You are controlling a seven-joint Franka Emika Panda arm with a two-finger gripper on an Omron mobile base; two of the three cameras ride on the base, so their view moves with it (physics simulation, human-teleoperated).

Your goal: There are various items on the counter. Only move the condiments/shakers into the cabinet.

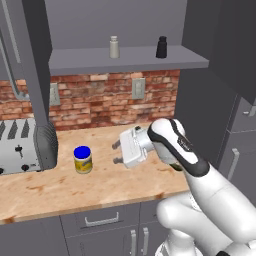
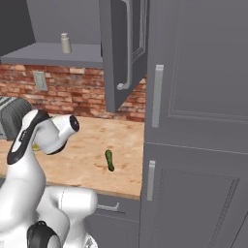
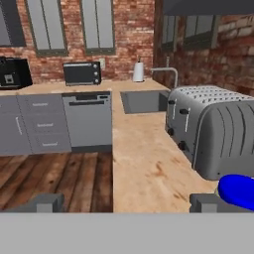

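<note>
- While the arm reaches out low over the counter point(image 1: 100, 187), the gripper point(image 1: 117, 152) points sideways toward the jar point(image 1: 83, 159), its two fingers spread wide with nothing between them.
- In the hand view the fingertips point(image 3: 47, 202) stand well apart at the bottom, and the jar's blue lid point(image 3: 237, 191) sits off to the right, just beside the right tip rather than between the two.
- The jar stands upright on the counter, near the toaster point(image 1: 25, 146) and apart from it.
- To do this grasp well, I judge the hand should shift until the lid is centred between the tips, then advance so the fingers pass either side of the body below the lid before closing.
- The jar is wide, so the fingers likely need their full spread; a glancing touch could tip it or push it against the toaster.
- The cucumber point(image 2: 110, 160) lies further right on the counter and should be left alone.
- Up on the cabinet shelf point(image 1: 130, 59), the grey shaker point(image 1: 114, 47) and black shaker point(image 1: 161, 47) already stand upright, well apart, so the jar looks like the last item to move.
</note>
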